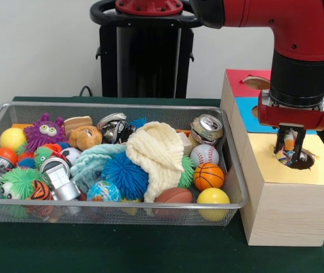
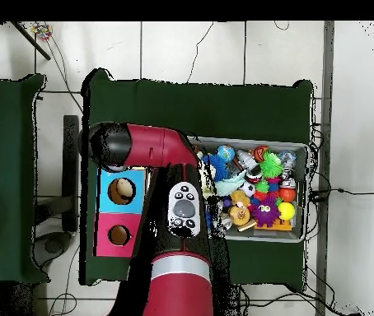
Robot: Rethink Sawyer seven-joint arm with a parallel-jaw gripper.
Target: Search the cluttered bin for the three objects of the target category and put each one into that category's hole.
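My arm [image 1: 298, 34] comes down from the top right, over the row of wooden boxes beside the bin [image 1: 110, 207]. The overhead view shows the arm covering the yellow-topped box completely; only the blue [image 2: 121, 190] and red [image 2: 119, 235] tops with their holes show there.

The bin is still packed: cream knitted cloth [image 1: 156, 151] draped across the middle, teal cloth [image 1: 93, 159], blue spiky ball [image 1: 124, 175], green spiky ball [image 1: 20, 181], purple spiky monster [image 1: 44, 132], mini basketball [image 1: 208, 176], baseball [image 1: 204, 154], football [image 1: 173, 196], yellow balls, crushed cans. I see no flecked rope bundle on the surface, so any left must be buried, or else they are already posted. Can't count how many are done.

The yellow-topped box [image 1: 290, 193] stands nearest the camera, and its hole [image 1: 298, 159] is right under my gripper [image 1: 290, 149]. The fingers reach down to the hole's rim with a multicoloured rope bundle [image 1: 287, 152] between them, apparently clamped, partly in the opening. So one of the three objects is at the drop point, not yet let go.

Judgement: this delivery is nearly finished; release next. The ragged rim could snag the bundle.
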